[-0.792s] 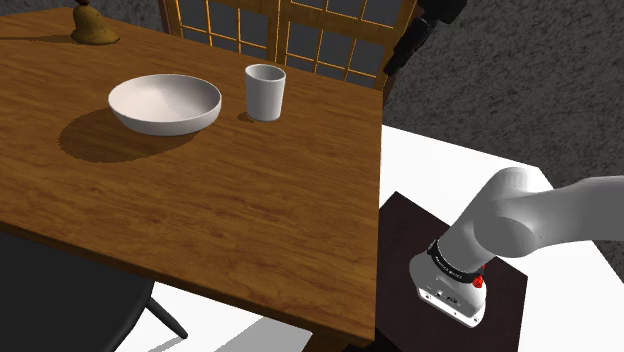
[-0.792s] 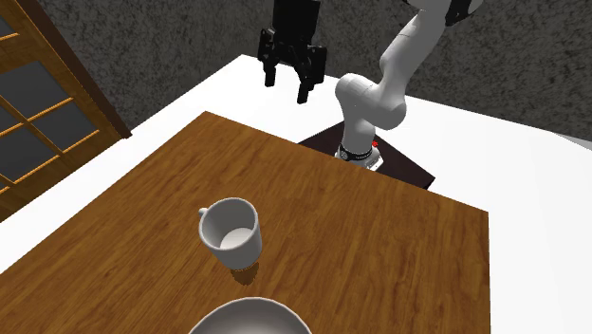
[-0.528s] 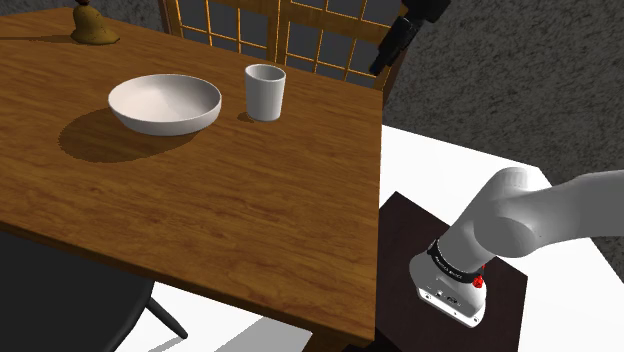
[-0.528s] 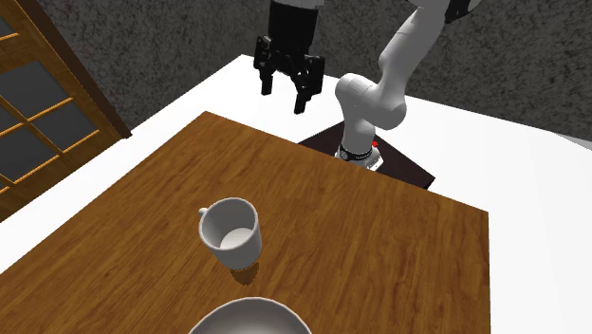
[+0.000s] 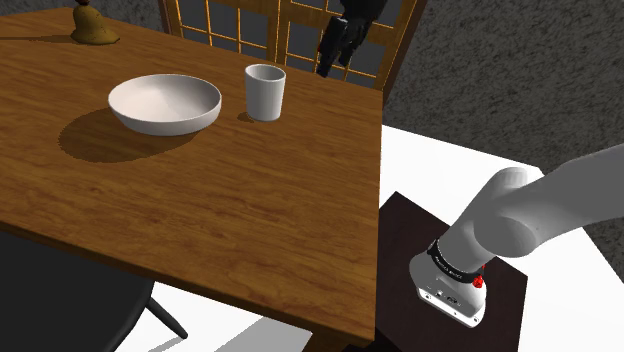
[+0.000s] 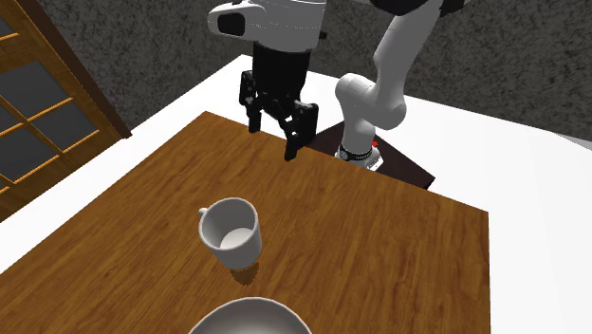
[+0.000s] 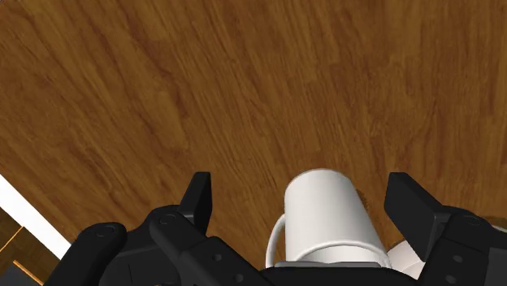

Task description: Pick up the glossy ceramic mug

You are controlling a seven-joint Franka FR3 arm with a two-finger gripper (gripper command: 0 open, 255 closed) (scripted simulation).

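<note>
We see our gripper [image 6: 272, 140] hovering over the wooden table [image 6: 379, 247], fingers spread apart and empty. The white mug [image 6: 231, 232] (upright, near a bowl [image 5: 165, 103]) stands on the table, well apart from the gripper.

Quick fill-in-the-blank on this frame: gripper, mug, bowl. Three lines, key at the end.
1. The gripper is ___, holding nothing.
2. The white mug stands ___ on the wooden table.
3. In the shoulder view, the white bowl sits on the mug's ___ side.
Missing words: open; upright; left.
</note>
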